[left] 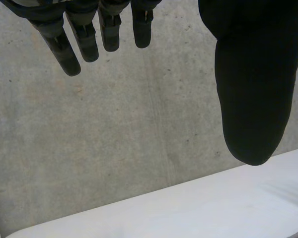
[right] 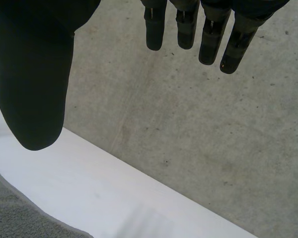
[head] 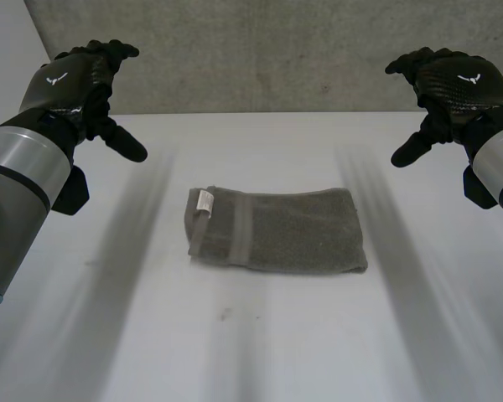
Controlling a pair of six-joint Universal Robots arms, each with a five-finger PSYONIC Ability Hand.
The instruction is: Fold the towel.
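left arm (head: 17, 193): you see it come in at the left of the head view, a grey sleeve with a light-blue cap low down.
left hand (head: 77, 82): it is raised over the table's far left part, its back toward the head camera and its thumb jutting toward the middle.
left fingers (left: 69, 52): your left wrist view shows them straight and slightly spread, with the thumb (left: 251, 84) set wide apart from them, so the hand is relaxed and spread (past the fingertips you look at the floor and the table's far edge).
table (head: 260, 352): it is white, and it carries the towel at its middle.
towel (head: 293, 230): it is grey-brown and lies flat, folded into a compact rectangle with its long side running left to right, well apart from both hands.
label (head: 204, 202): this small white tag sits at the towel's left end, near the far corner, with a woven band (head: 245, 230) crossing the cloth just to its right.
floor (head: 260, 50): it is grey concrete and lies beyond the table.
right hand (head: 457, 84): it is raised over the far right part, mirroring the left, with its thumb pointing toward the middle.
right fingers (right: 208, 37): they hang straight, with a wide gap to the thumb (right: 35, 84), so this hand is loose and spread too; a grey edge of the towel shows on the table on the thumb's side.
right arm (head: 499, 163): you see its grey sleeve at the right of the head view.
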